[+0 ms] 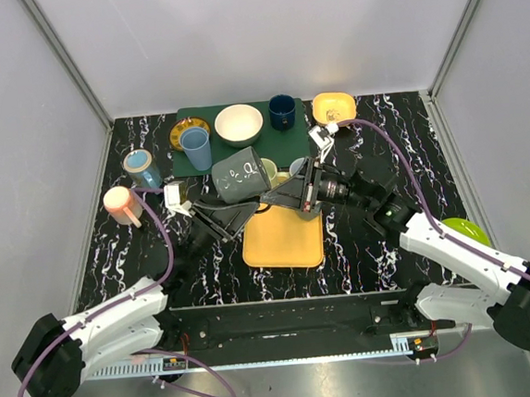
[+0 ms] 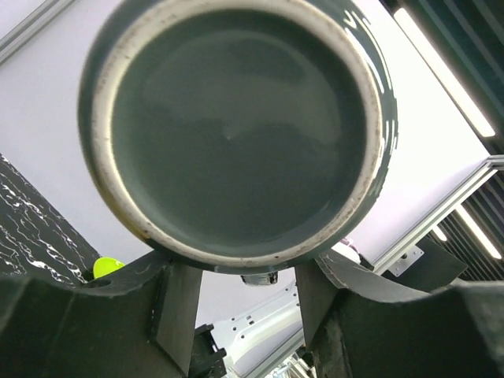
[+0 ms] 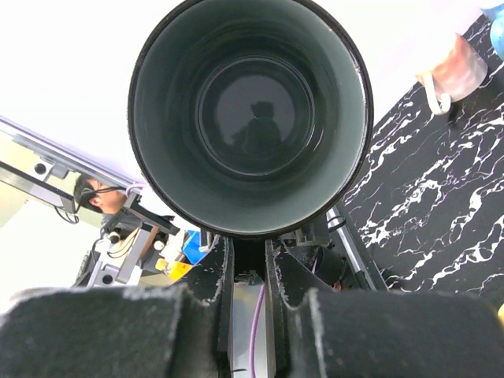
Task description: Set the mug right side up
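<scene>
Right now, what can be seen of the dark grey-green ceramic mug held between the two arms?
The dark grey-green glazed ceramic mug, white marks on its wall, is tipped on its side, lifted off the black marbled table. Its empty open mouth faces the right tool, whose nearly closed fingers seem to pinch it just below the rim. Its flat base, ringed by a pale unglazed foot, faces the left tool, whose spread fingertips reach past the base's edge.
</scene>
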Motion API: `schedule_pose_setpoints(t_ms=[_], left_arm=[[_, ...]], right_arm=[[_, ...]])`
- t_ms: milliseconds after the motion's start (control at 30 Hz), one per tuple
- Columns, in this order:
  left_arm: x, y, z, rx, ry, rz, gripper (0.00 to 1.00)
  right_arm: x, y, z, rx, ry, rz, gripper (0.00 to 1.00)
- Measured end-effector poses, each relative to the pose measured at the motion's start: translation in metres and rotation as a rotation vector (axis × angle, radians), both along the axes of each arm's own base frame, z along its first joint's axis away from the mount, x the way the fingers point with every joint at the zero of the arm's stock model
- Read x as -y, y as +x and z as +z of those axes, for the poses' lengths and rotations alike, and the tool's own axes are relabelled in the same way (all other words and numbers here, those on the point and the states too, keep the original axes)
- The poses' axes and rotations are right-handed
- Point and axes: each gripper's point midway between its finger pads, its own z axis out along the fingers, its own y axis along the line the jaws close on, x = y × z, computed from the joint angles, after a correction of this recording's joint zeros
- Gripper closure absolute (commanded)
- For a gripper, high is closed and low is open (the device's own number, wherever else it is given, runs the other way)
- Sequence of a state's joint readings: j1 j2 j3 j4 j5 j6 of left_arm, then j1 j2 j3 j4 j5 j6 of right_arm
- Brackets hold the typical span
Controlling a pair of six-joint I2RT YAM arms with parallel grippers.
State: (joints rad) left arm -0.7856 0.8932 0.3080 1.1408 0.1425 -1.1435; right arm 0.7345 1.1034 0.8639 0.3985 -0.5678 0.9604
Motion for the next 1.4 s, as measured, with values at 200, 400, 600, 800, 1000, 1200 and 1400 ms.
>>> schedule_pose_setpoints(t_ms=[200, 400, 600, 800, 1000, 1200, 1400], left_arm=[[-0.002, 0.0, 0.005, -0.016, -0.033, -0.01, 0.52], [0.003, 0.004, 0.001, -0.052, -0.037, -0.032, 0.58], [0.01, 0.007, 0.006, -0.064, -0.038, -0.054, 0.59], [0.02, 0.012, 0.005, -0.081, -0.027, -0.082, 1.0], [0.021, 0.013, 0.001, -0.058, -0.003, -0.08, 1.0], [0.018, 0.008, -0.003, -0.069, 0.05, -0.067, 1.0], [-0.012, -0.002, 0.007, -0.02, 0.111, 0.058, 1.0]], right_arm=[[0.005, -0.004, 0.002, 0.066, -0.015, -0.008, 1.0], [0.011, -0.001, -0.004, 0.124, -0.062, -0.041, 1.0], [0.016, 0.002, -0.002, 0.189, -0.079, -0.079, 1.0], [0.019, 0.008, -0.005, 0.216, -0.101, -0.107, 1.0], [0.022, 0.012, -0.012, 0.175, -0.123, -0.123, 0.95], [0.024, 0.009, -0.023, 0.177, -0.189, -0.11, 0.36], [0.029, -0.007, -0.034, 0.178, -0.258, -0.068, 0.13]])
